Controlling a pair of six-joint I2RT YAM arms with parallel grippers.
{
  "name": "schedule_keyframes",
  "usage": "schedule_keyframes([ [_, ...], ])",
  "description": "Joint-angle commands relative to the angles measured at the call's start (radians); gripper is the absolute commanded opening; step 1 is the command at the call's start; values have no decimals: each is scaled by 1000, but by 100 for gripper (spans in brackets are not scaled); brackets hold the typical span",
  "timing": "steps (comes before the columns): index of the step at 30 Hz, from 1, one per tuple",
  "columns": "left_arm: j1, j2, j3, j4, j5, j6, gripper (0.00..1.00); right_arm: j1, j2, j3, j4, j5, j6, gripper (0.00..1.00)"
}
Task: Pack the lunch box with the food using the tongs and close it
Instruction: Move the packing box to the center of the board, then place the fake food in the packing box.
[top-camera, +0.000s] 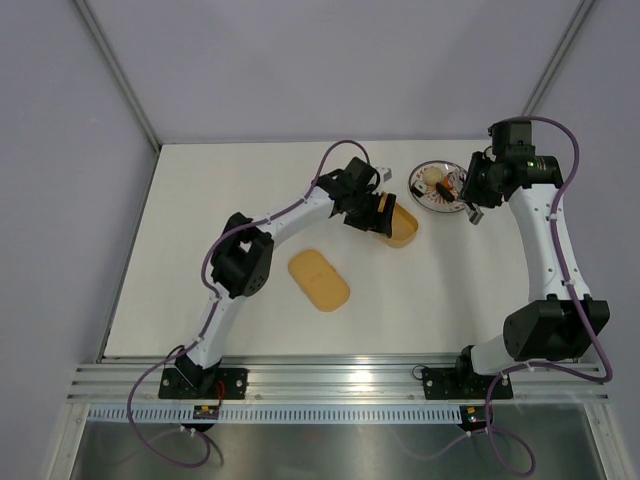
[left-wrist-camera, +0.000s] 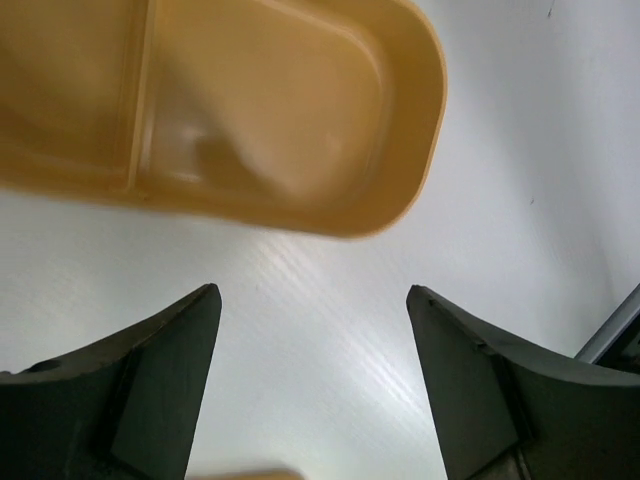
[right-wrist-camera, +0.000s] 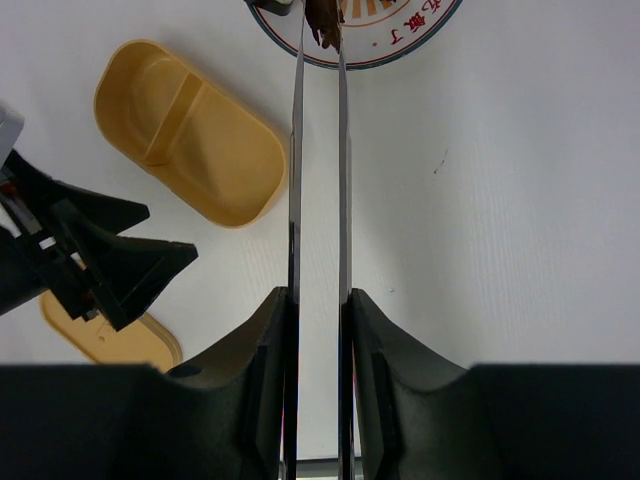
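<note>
The mustard-orange lunch box lies open on the table, and both of its compartments look bare. Its flat lid lies apart to the lower left. My left gripper is open with nothing between its fingers, just short of the box's rounded end. My right gripper is shut on the silver tongs. They reach to the patterned plate, where their tips pinch a dark brown piece of food. A beige piece lies on the plate.
The plate stands right of the box near the table's far edge. The left arm crosses the middle of the table, and its gripper shows between box and lid. Grey walls enclose the table.
</note>
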Motion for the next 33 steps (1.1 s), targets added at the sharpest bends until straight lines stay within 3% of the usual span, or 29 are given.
schedule_keyframes([
  [1,0,-203,-78,-40,-72,89,80,34,-30,3,30,-16,11,0],
  [8,38,-433,-286,-35,-105,55,80,94,-4,28,39,-1,33,0],
  [16,112,-609,-406,-75,-177,-2,80,255,46,57,65,14,71,0],
  [22,152,-692,-460,-110,-224,-9,81,352,79,46,100,40,100,0],
  [33,184,-757,-532,-120,-242,-13,81,413,157,51,125,105,207,0],
])
